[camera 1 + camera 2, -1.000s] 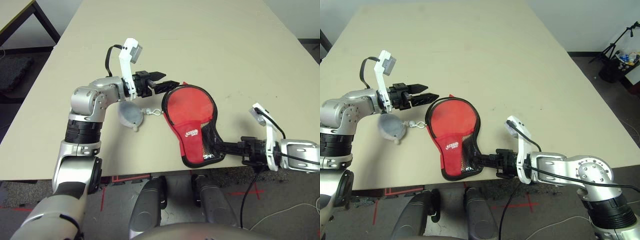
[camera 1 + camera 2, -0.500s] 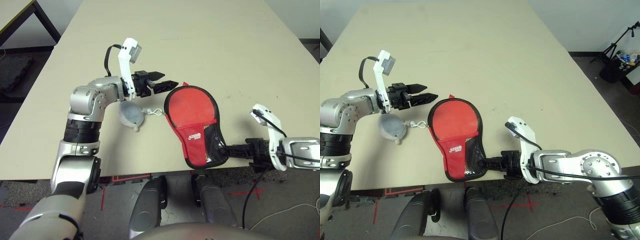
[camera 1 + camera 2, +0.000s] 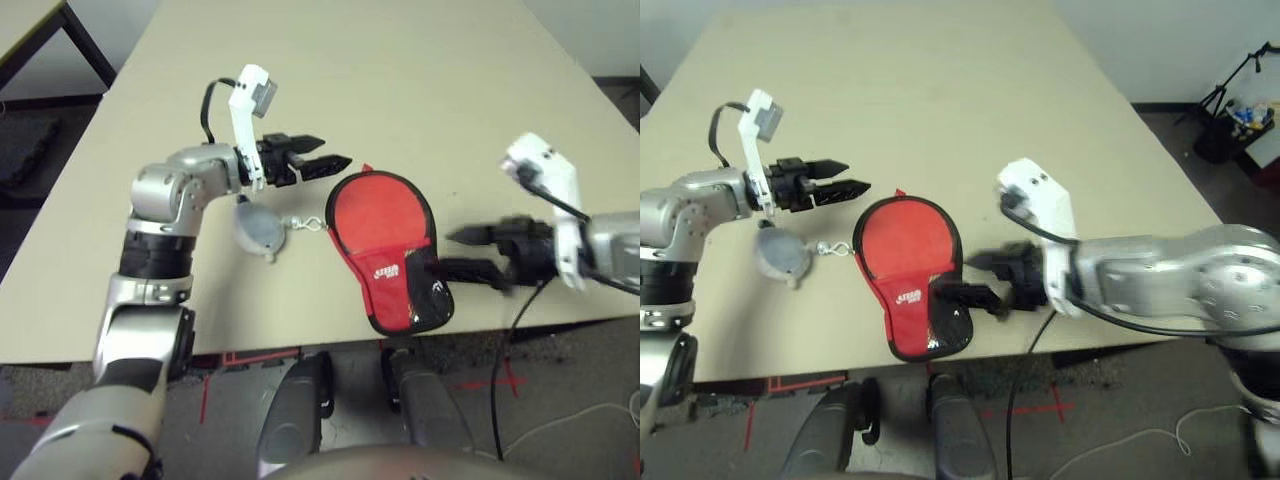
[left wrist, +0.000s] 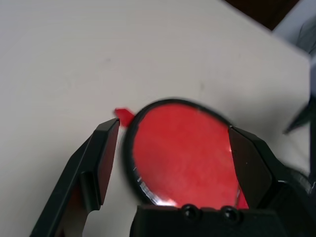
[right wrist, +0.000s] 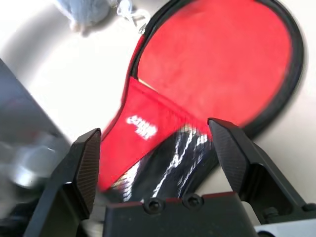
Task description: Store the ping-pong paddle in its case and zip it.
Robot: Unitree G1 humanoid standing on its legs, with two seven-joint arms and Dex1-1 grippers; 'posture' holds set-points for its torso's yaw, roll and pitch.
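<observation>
Red case (image 3: 905, 240) lies flat between my claws, mesh side beneath right claw (image 3: 956, 278). Paddle presumably stowed inside. Both right claw and left claw (image 3: 859, 176) spread, gripping nothing. Zipping is still to be done, then a closure check.

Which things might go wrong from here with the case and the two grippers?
The right gripper stands open with one finger over the mesh pocket of the case; it could snag or drag the pouch if it swings low. The case lies close to the table's near edge, so a push that way might tip it off. The grey tag lies beside it, its clip at the case's rim, and could catch a finger.
</observation>
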